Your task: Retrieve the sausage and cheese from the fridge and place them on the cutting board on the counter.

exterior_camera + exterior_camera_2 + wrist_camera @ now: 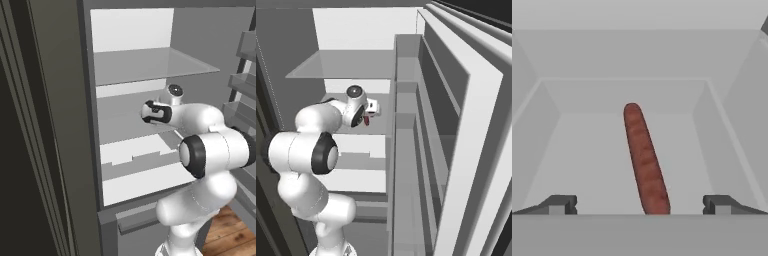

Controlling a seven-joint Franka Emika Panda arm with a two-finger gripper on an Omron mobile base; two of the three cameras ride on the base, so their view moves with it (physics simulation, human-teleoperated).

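Observation:
The fridge (92,150) stands open, showing a white interior and glass shelves. My arm reaches onto its middle shelf (120,120). In the hand view the sausage (644,160), a reddish-brown cylinder, lies lengthwise on the grey shelf floor. My gripper (640,204) is open, one dark fingertip (559,204) on each side of the sausage's near end, well apart from it. A bit of the red sausage (366,120) shows just under the hand (370,107) in the right base view. The cheese, the cutting board and the counter are out of view.
A glass shelf (150,65) hangs just above the arm's wrist. The open fridge door with its bins (456,125) stands close on the right. Side walls of the shelf space (722,130) close in around the hand. Wooden floor (230,230) lies below.

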